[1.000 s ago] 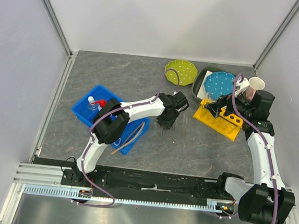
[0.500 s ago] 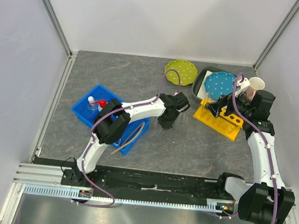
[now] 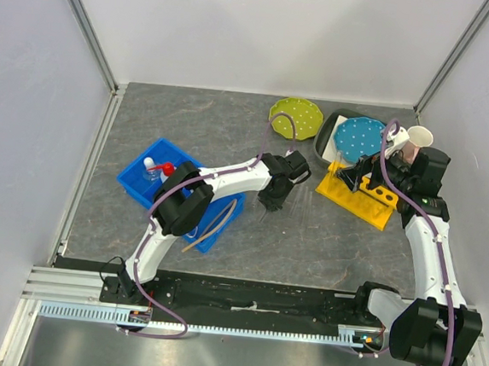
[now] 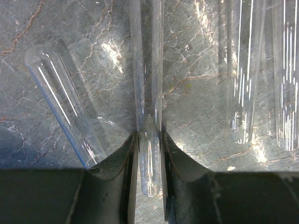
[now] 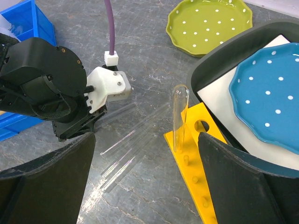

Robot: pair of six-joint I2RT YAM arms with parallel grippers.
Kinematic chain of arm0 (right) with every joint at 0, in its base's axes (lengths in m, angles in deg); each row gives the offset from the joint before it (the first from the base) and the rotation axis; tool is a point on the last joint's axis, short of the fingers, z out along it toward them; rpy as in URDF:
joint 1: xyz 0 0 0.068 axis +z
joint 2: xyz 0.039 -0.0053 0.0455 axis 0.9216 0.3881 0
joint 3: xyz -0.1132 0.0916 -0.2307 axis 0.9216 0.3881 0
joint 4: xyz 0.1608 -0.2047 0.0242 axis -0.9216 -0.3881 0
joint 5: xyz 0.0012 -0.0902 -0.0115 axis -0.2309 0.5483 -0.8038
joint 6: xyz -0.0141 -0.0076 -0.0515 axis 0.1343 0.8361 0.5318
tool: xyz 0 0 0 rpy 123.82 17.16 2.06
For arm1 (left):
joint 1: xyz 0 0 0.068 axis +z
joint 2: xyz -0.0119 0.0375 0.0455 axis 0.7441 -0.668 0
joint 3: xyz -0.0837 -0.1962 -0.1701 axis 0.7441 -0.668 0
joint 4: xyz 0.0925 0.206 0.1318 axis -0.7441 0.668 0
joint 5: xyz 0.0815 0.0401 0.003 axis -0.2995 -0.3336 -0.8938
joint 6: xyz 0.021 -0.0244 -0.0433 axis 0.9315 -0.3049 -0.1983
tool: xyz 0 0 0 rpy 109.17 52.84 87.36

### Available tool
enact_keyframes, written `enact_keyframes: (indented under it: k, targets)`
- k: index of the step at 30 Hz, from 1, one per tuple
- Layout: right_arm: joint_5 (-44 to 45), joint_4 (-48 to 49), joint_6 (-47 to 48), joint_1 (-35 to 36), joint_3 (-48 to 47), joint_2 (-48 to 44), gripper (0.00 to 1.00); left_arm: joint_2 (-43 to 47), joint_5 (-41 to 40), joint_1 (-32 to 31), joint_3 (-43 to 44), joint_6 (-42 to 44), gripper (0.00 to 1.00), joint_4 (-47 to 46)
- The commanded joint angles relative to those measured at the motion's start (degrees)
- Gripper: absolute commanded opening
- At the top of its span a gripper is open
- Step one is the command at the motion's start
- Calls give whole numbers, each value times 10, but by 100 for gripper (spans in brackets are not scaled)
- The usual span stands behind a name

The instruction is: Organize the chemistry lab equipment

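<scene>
My left gripper (image 3: 272, 197) is low over the table, and in its wrist view it (image 4: 149, 158) is shut on a thin clear glass tube (image 4: 148, 84) that lies on the table. More loose glass tubes lie beside it (image 4: 60, 98) (image 4: 243, 70) and show in the right wrist view (image 5: 122, 140). One glass tube (image 5: 179, 116) stands upright in the yellow rack (image 5: 212, 158). My right gripper (image 5: 147, 182) is open and empty above the rack's near end (image 3: 359, 197). The squeeze bottle with the red cap (image 3: 163, 171), the small flask (image 3: 149, 167) and the tan rubber tube (image 3: 211, 225) lie in the blue bin (image 3: 133, 178). I cannot make out the tongs.
A green dotted plate (image 3: 296, 117) sits at the back. A blue dotted plate (image 3: 358, 137) rests in a dark tray (image 3: 323, 144) behind the rack. A pink cup (image 3: 417, 140) stands next to the right arm. Walls enclose the table on three sides.
My left gripper has stayed in place over the loose tubes. The right arm has not moved.
</scene>
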State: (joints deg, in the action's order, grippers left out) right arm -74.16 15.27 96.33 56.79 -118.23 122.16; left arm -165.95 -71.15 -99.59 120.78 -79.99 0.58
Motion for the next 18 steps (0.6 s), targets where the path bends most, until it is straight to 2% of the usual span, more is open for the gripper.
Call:
enact_keyframes:
  k: [1,10,13,18]
  targets:
    - [-5,16,6,-4,-2,2,98,27,-12,-2,14,-17,20,-14]
    - [-6,12,10,-4,-2,3,98,97,14,-8,-28,-9,14,-70]
    - [-4,-1,29,-4,-7,0,98,141,26,-12,-70,-6,12,-112]
    - [-37,-47,107,-12,-14,-17,98,259,70,-25,-203,20,11,-213]
